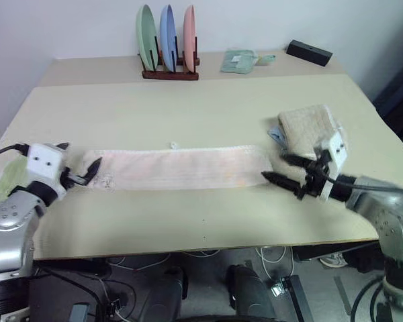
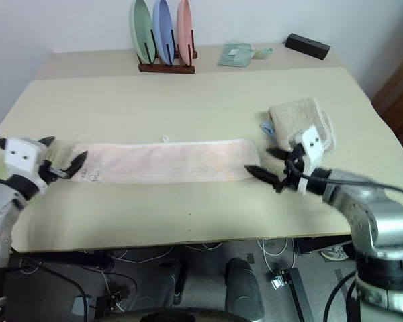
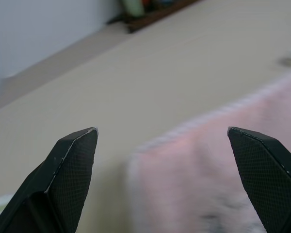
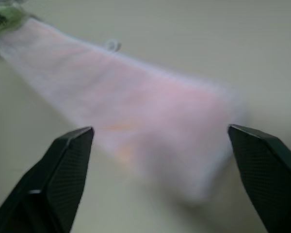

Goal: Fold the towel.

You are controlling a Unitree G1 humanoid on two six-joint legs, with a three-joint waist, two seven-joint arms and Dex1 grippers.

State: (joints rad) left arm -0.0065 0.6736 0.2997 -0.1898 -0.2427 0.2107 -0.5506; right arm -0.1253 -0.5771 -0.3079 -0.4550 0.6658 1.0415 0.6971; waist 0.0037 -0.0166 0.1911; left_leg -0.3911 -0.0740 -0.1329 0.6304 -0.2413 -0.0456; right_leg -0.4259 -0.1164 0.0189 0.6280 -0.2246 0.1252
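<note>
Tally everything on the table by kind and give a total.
Towels: 3 (long pale pink terry towel, folded beige towel, light green towel)
Plates in wooden rack: 3
Black box: 1
Green packet: 1
Total: 8
</note>
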